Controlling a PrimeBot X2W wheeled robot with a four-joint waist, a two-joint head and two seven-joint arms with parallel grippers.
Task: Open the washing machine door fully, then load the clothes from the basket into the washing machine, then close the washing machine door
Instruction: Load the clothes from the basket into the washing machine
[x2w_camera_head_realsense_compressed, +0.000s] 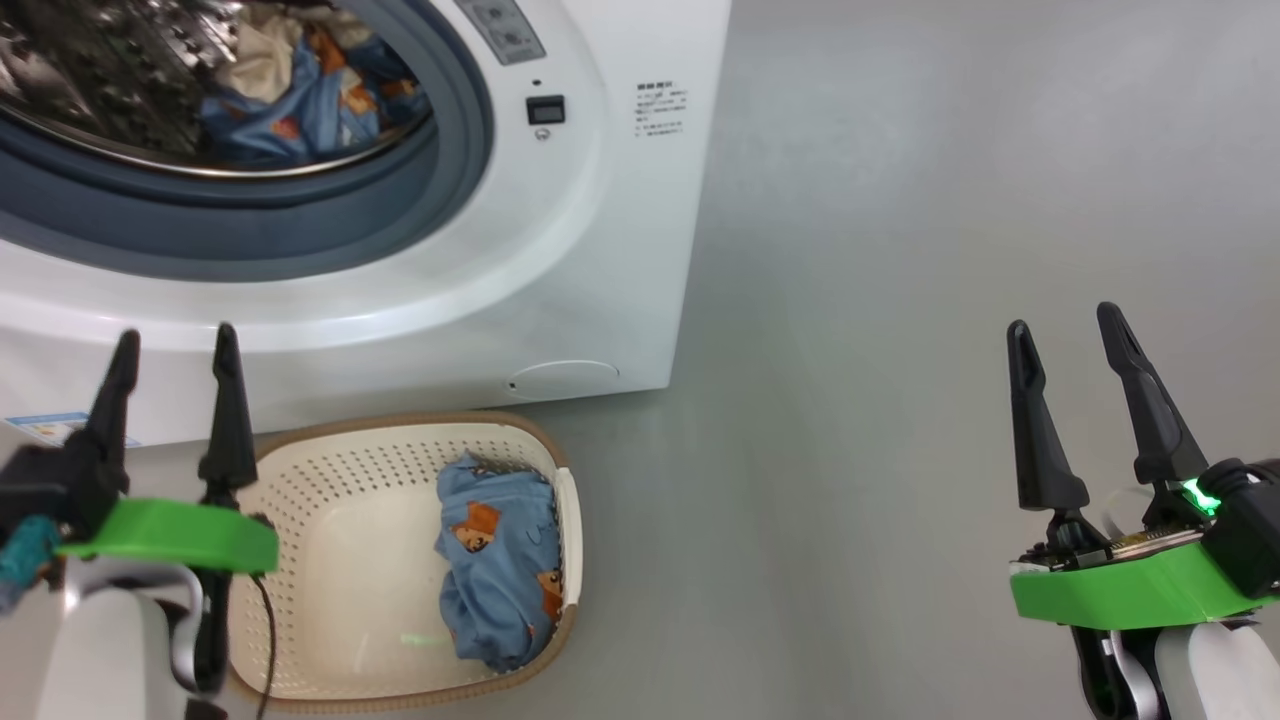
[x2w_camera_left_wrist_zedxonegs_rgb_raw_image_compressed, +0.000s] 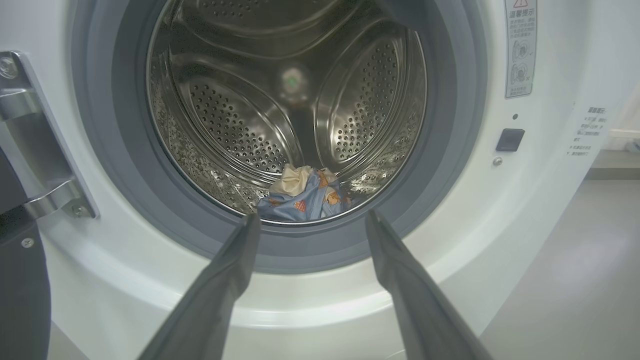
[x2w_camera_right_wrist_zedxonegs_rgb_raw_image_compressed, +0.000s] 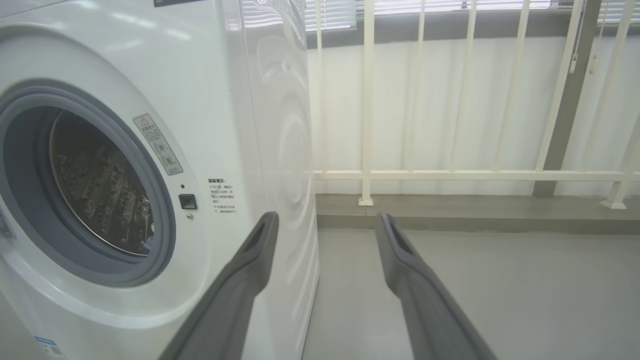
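Through my head camera, I am looking down at the basket (x2w_camera_head_realsense_compressed: 330, 470) sitting on the floor (x2w_camera_head_realsense_compressed: 900, 300) just in front of the washing machine (x2w_camera_head_realsense_compressed: 600, 250). One blue garment (x2w_camera_head_realsense_compressed: 495, 560) is lying bunched along the basket's right wall, with its long axis running from the machine toward me. My left gripper (x2w_camera_head_realsense_compressed: 175, 340) is hovering just beside the basket's left rim, fingers spread wide and holding nothing, so the garment is lying to its right and lower down. My right gripper (x2w_camera_head_realsense_compressed: 1065, 325), just as wide and empty, is hanging well apart over the floor. I am judging the left arm the nearer one for this pick.

Through my left wrist camera, the left gripper (x2w_camera_left_wrist_zedxonegs_rgb_raw_image_compressed: 312, 216) is pointing into the open drum (x2w_camera_left_wrist_zedxonegs_rgb_raw_image_compressed: 240, 100), where a second garment (x2w_camera_left_wrist_zedxonegs_rgb_raw_image_compressed: 305, 197) is resting at the bottom.

Through my right wrist camera, the right gripper (x2w_camera_right_wrist_zedxonegs_rgb_raw_image_compressed: 326, 216) is aiming past the machine's right front corner, toward the floor and a white railing (x2w_camera_right_wrist_zedxonegs_rgb_raw_image_compressed: 367, 100).
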